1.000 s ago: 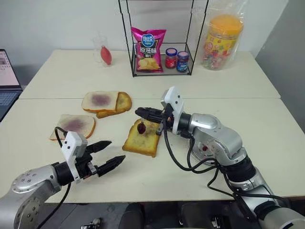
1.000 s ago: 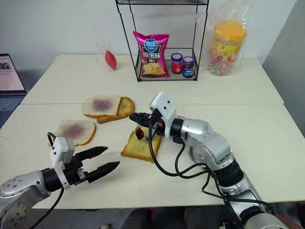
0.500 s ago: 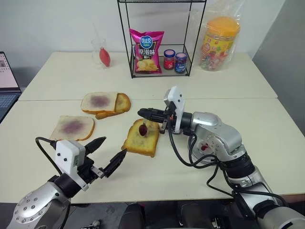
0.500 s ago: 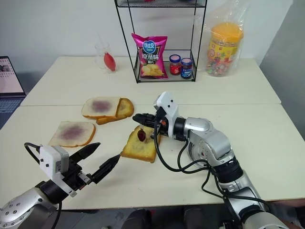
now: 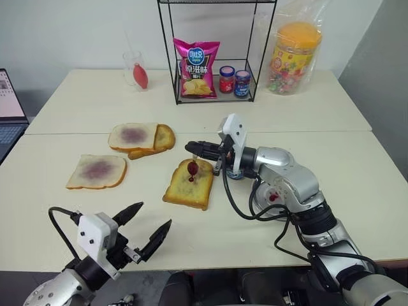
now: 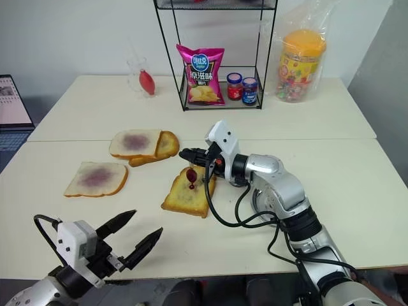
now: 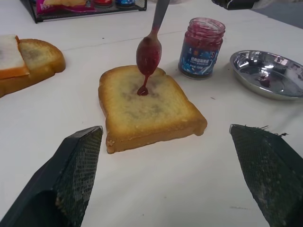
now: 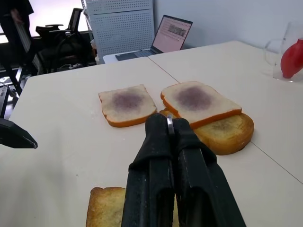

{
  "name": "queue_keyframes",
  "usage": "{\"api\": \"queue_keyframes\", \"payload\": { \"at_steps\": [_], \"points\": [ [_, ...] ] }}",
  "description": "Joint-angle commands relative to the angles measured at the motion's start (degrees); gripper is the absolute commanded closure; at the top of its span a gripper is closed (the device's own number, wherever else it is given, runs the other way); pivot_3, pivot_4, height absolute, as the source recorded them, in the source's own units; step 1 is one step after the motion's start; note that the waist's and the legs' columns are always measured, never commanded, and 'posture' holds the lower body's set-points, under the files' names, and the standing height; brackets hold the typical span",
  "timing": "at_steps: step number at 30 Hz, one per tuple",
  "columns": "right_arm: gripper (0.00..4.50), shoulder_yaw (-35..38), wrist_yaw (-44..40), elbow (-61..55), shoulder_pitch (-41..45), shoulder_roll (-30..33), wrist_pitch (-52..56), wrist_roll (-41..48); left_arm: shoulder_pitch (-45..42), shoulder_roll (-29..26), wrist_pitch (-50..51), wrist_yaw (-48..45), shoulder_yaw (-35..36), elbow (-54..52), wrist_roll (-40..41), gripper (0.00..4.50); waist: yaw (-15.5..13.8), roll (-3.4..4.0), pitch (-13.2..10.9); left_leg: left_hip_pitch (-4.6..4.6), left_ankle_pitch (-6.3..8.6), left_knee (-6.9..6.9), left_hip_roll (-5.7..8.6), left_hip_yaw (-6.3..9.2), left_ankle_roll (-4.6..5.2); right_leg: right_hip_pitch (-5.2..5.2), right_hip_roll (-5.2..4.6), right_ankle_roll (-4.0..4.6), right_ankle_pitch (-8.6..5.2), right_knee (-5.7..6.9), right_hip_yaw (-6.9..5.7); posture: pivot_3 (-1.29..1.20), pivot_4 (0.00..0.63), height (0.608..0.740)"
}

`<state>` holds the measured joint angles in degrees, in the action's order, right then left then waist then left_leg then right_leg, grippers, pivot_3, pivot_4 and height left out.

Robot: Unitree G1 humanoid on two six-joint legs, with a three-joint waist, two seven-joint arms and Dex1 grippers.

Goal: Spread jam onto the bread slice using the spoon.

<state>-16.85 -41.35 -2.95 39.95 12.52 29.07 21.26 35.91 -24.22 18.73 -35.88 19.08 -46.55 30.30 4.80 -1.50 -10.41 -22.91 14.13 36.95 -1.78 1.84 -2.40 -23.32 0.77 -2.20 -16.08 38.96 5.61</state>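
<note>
The golden-brown bread slice [image 5: 189, 185] lies on the table in front of me. My right gripper [image 5: 191, 147] is shut on the handle of the spoon [image 5: 192, 167], which hangs bowl-down just above the slice. Dark red jam coats the bowl, and a strand of it [image 7: 142, 88] drips onto the toast. The open jam jar [image 7: 202, 47] with its blue label stands just beyond the slice. My left gripper [image 5: 155, 214] hovers open and empty near the table's front edge, short of the slice.
Two pale slices with purple smears [image 5: 97, 170] [image 5: 134, 135] lie to the left. A metal dish [image 7: 267, 73] sits beside the jar. At the back stand a wire rack [image 5: 217, 95] with a chips bag and two small jars, a candy tub [image 5: 294, 57] and a glass [image 5: 137, 70].
My left arm has drawn back toward the table's front edge, its gripper still open. The right gripper keeps the spoon over the toast, and jam now drips onto the slice.
</note>
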Motion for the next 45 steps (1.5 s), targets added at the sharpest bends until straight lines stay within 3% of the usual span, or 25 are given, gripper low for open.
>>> {"api": "queue_keyframes", "payload": {
  "at_steps": [1, 8, 12, 18, 29, 36, 45],
  "points": [
    [4.45, 2.2, -0.7, -4.2, 1.1, 0.2, 1.0, 1.4, 0.2, 0.7, -2.3, 0.4, -1.7, -0.8, -0.7, 0.0, 0.0, 0.0, 0.0, 0.0, 0.0, 0.0, 0.0, 0.0, 0.0, 0.0, 0.0, -0.01, -0.01, 0.0, 0.01, 0.0, 0.15, 0.74],
    [4.45, 8.2, 1.4, -4.0, 1.9, -1.7, 17.5, 11.8, -1.3, 0.8, -4.5, 0.3, -3.7, 2.1, -2.3, 0.0, 0.0, 0.0, 0.0, 0.01, 0.0, 0.02, 0.0, 0.0, 0.0, 0.0, 0.02, -0.09, -0.05, 0.03, 0.02, 0.0, 0.15, 0.74],
    [4.45, 10.6, 3.4, 3.0, 2.1, -4.9, 23.1, 14.3, -1.8, 1.0, -5.4, 0.5, -4.7, 2.7, -2.9, 0.0, 0.1, 0.0, 0.0, 0.01, 0.0, 0.0, 0.0, -0.01, 0.01, 0.0, 0.02, -0.08, -0.05, 0.02, 0.02, 0.0, 0.15, 0.74],
    [4.45, 11.9, 4.9, 12.7, 4.4, -8.4, 21.9, 12.6, -1.7, 1.2, -6.4, 0.9, -5.8, 3.2, -3.6, 0.0, 0.2, -0.01, 0.0, 0.03, 0.0, 0.0, -0.01, -0.01, 0.01, 0.0, 0.03, -0.08, -0.05, 0.02, 0.02, 0.0, 0.15, 0.74],
    [4.45, 10.8, 3.8, 28.9, 11.2, -10.3, 4.5, 2.0, -1.0, 1.7, -9.1, 0.0, -6.5, 5.3, -4.6, 0.0, 0.4, 0.0, 0.0, 0.1, 0.0, 0.01, -0.02, -0.11, 0.01, 0.02, 0.04, -0.11, 0.0, 0.03, 0.09, 0.0, 0.15, 0.74],
    [4.45, 11.6, 2.0, 27.7, 12.1, -8.6, 4.0, 1.5, -1.8, 1.2, -10.6, -1.2, -6.4, 7.7, -4.4, 0.0, 0.2, 0.01, 0.0, 0.04, 0.0, -0.02, -0.02, -0.1, 0.01, 0.0, 0.03, -0.02, 0.02, 0.0, 0.08, 0.0, 0.15, 0.74],
    [4.45, 17.1, 5.8, 15.7, 13.7, -8.7, 16.3, 8.7, -2.6, 1.0, -10.3, -1.3, -7.1, 8.1, -4.7, 0.0, 0.2, 0.03, 0.0, -0.01, 0.0, -0.04, -0.03, -0.09, 0.01, -0.06, 0.04, -0.03, 0.0, 0.0, 0.07, 0.0, 0.15, 0.74]
  ]
}}
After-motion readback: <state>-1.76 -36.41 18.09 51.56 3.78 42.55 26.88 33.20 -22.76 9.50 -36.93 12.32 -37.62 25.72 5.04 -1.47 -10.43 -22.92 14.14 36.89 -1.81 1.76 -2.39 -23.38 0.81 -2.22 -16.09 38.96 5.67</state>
